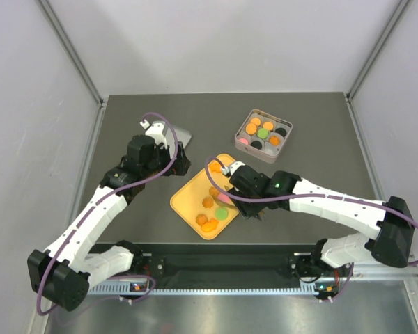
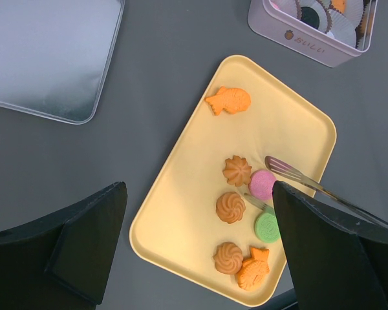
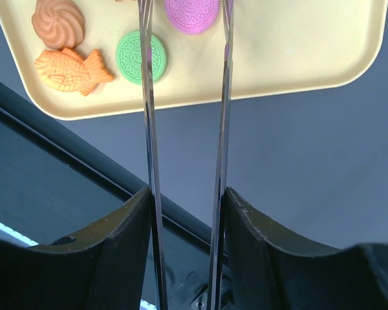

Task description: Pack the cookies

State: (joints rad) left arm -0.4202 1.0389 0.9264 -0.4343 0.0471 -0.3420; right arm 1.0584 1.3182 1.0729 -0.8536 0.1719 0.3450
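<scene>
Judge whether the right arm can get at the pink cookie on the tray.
Probably yes: the tongs held by the right gripper straddle the pink cookie, and nothing lies over it.

Bare table (image 2: pixel 168 84) lay open between lid (image 2: pixel 45 51), tray (image 2: pixel 278 110) and tin (image 2: pixel 304 45); tongs (image 2: pixel 291 173) barred the tray's right side, among the cookies (image 2: pixel 260 186).
</scene>
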